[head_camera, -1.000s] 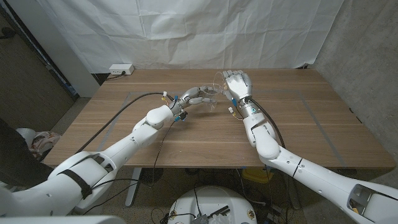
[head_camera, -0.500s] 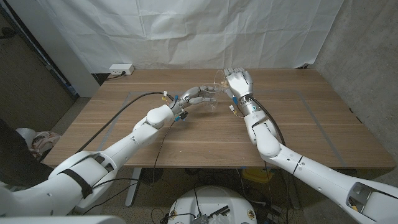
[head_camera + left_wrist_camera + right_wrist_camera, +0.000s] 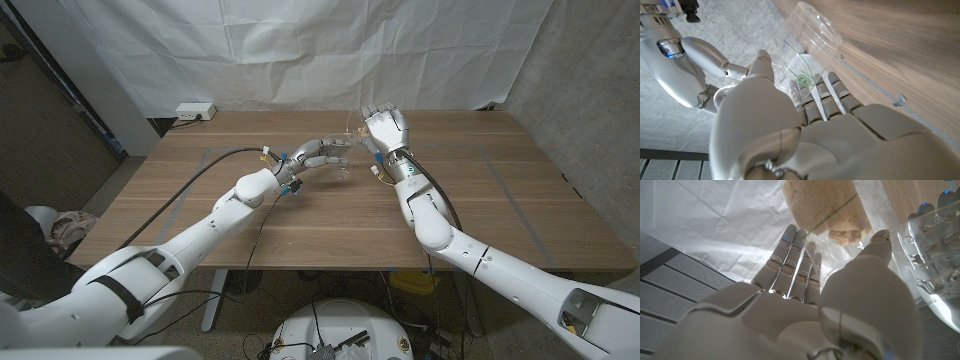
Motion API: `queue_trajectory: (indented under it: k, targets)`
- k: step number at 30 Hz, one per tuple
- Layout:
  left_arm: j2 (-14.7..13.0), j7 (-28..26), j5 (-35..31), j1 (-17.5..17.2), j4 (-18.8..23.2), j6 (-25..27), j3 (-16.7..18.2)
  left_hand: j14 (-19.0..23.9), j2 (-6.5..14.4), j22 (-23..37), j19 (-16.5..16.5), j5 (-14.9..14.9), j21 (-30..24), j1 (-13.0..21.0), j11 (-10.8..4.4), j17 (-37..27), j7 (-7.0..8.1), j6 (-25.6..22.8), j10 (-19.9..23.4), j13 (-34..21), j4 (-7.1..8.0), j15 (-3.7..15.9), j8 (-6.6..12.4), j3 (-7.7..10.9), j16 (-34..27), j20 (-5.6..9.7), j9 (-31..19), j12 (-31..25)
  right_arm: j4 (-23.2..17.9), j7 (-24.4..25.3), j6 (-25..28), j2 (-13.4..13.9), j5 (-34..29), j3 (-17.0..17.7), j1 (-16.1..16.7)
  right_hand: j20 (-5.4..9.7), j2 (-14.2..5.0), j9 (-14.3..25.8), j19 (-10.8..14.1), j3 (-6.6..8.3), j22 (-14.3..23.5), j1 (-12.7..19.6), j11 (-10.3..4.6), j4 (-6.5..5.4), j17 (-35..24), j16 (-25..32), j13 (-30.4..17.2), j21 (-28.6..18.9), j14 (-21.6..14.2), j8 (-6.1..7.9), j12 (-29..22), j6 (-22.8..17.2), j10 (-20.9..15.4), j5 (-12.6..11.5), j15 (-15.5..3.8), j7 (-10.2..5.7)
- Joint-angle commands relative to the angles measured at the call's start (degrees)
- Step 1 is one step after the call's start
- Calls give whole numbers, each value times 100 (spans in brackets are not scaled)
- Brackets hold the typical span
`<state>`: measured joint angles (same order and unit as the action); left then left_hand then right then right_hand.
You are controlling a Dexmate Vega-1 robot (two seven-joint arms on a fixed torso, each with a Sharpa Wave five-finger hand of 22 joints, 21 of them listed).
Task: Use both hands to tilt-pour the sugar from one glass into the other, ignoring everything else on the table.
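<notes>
Far middle of the table: we see both robot hands meeting over the wooden table (image 3: 300, 215), each holding a glass.
Right robot hand: the right robot hand (image 3: 386, 130) wraps its fingers around a clear plastic glass of pale brown sugar (image 3: 826, 207), held tilted toward the other glass.
Left robot hand: the left robot hand (image 3: 322, 152) grips the empty clear plastic glass (image 3: 807, 42), fingers (image 3: 832, 92) curled around its wall, mouth turned toward the sugar glass.
Sugar: in the right wrist view the clumped sugar sits packed in its glass; we see none in the empty glass.
Change: over the last second the right robot hand has edged slightly farther and right, away from the left one; the left robot hand has hardly moved.
Meaning: we judge the rims are being lined up and the pour is only starting.
Next: a steeper tilt seems needed, since clumped sugar may stick, then drop all at once.
Risk: sugar could spill past the rim onto the table.
</notes>
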<state>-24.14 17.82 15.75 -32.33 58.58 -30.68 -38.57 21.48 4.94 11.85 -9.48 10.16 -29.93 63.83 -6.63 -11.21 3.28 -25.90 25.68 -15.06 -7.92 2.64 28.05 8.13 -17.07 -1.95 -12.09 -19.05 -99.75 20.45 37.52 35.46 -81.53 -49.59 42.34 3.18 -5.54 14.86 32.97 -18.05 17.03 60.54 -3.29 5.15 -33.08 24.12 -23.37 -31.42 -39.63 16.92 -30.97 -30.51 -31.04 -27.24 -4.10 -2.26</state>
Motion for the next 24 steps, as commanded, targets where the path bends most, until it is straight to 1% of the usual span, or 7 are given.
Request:
queue_trajectory:
  k: [1, 4, 9, 14, 15, 19, 24]
  targets:
    - [-155, -170, -139, -108, 318, 184, 12, 43, 55, 15, 43, 8, -51, 3, -13, -4, 28, -123, 22, -20, -9, 514, 38, -12, 0, 1, -31, 40, -224, 26, 34, 171, -139, 165, 122, 232, -78, 11, -8, -46, 3, 7, -45, -26, -24, -48, -12, -58, -21, -18, 18, -61, -10, -24, -848, -59]
    - [-209, -270, -233, -136, 429, 250, 8, 40, 55, 15, 49, 7, -52, -7, 0, -5, 16, -120, 16, -21, -5, 511, 35, -16, 3, 2, -31, 45, -233, 150, 23, 212, -252, 168, 160, 237, -72, 11, -18, -54, -6, 11, -47, -27, -30, -66, -10, -60, -8, -27, 33, -54, 15, -21, -850, -70]
    - [-225, -332, -222, -185, 506, 274, 32, 12, 32, 14, 58, 3, -55, -27, 0, -2, 10, -85, -20, -24, -3, 504, 14, -32, 22, 2, -31, 69, -291, 217, -60, 187, -132, 226, 241, 239, -73, 13, -25, -64, -19, 5, -44, -36, -38, -86, -6, -66, 4, -36, 36, -45, 3, -17, -845, -72]
    - [-234, -352, -190, -221, 546, 276, 53, -68, -7, 13, 72, 0, -60, -92, 3, -3, -1, 92, -176, -26, 16, 492, -72, -70, 67, -3, -28, 147, -280, 314, -136, 174, -129, 240, 239, 239, -82, 17, -25, -72, -31, -13, -44, -54, -50, -95, -2, -75, -5, -33, 40, -62, -5, -12, -844, -82]
    - [-236, -348, -176, -227, 547, 266, 60, -141, -40, 12, 75, 1, -64, -121, 16, -2, -15, 255, -270, -15, 18, 469, -153, -93, 104, -4, -22, 198, -275, 273, -136, 182, -184, 229, 225, 236, -83, 18, -22, -73, -33, -17, -35, -58, -52, -96, -1, -77, -9, -32, 37, -68, -15, -12, -843, -81]
    - [-234, -316, -148, -223, 532, 215, 72, -241, -101, 11, 114, 6, -56, -160, 5, 6, -34, 370, -400, 8, 16, 455, -231, -130, 163, 3, -13, 269, -234, 223, -144, 141, -228, 218, 204, 242, -78, 18, -27, -80, -44, -17, -46, -61, -59, -107, -2, -82, -13, -37, 34, -71, -33, -7, -849, -72]
    - [-193, -226, -90, -176, 431, 102, 81, -264, -125, 10, 137, 12, -50, -168, 13, 10, -37, 387, -435, 16, 11, 446, -251, -142, 181, -5, -10, 289, -117, 3, -168, 120, -408, 133, 140, 243, -80, 22, -24, -85, -57, -19, -44, -69, -69, -121, -1, -92, -15, -40, 42, -73, -28, -4, -851, -73]
